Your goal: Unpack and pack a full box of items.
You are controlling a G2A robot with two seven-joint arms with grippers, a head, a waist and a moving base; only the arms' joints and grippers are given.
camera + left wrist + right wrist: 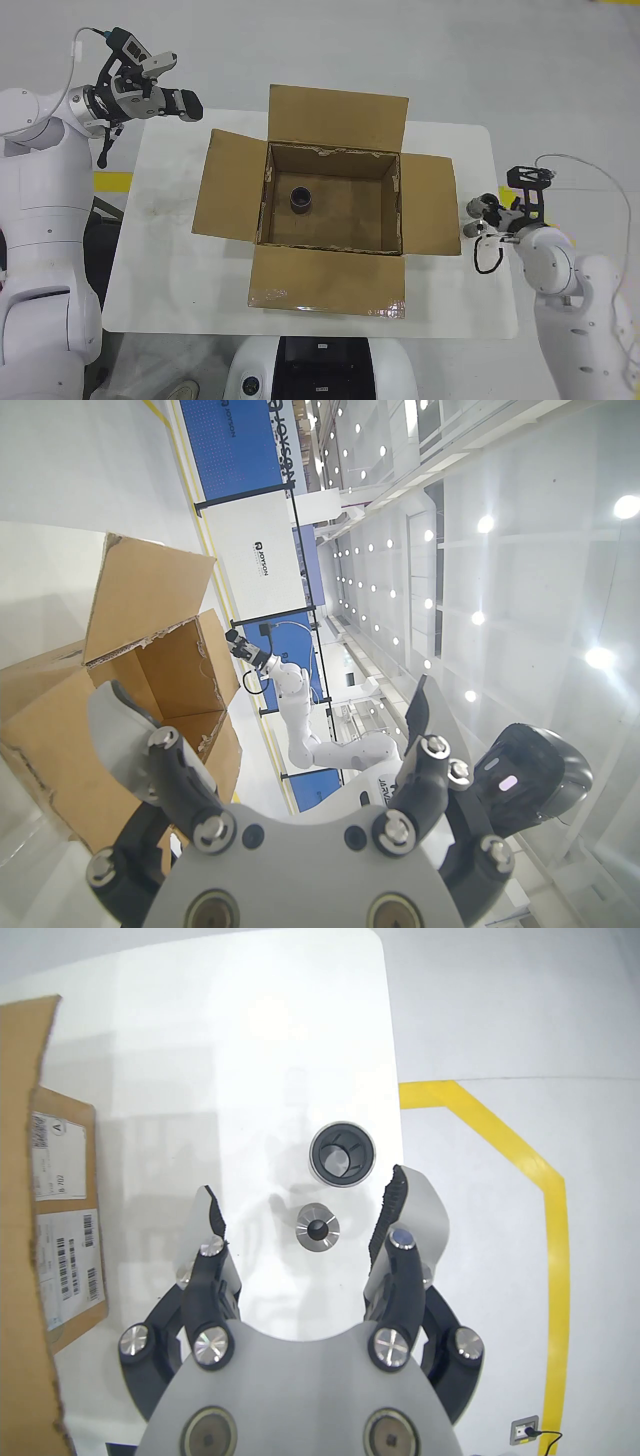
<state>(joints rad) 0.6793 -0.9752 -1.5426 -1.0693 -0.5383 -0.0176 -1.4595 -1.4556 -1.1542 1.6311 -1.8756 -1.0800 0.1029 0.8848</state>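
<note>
Standing in the middle of the white counter (160, 260), the cardboard box (335, 205) is open, with all four flaps folded outward. Inside it, one dark round part (301, 199) stands on the bottom, near the wall on the robot's left side. I see nothing else in the box.

Just beside the box's right flap, the right pincer (478, 215) hangs over the counter and points down at a slant. In the right wrist view this pincer (302, 1183) is released, its fingers spread wide and holding nothing. Under it, a small silver part (317, 1227) with a dark hole stands on the counter between the two fingers, lower than them and not touched. A black cylinder (342, 1159) with a light rim stands near this part but apart from it, close to the counter's edge. The outer side of the box below the flap carries paper labels (65, 1248).

At the far left corner of the counter, the left pincer (190, 105) is raised, well apart from the box, and lies nearly level, pointing toward the box. In the left wrist view its fingers (117, 720) are also spread, with nothing between them, and the box (150, 640) shows beyond them.

On the floor (475, 1278) beside the counter runs a yellow line (500, 1128).
</note>
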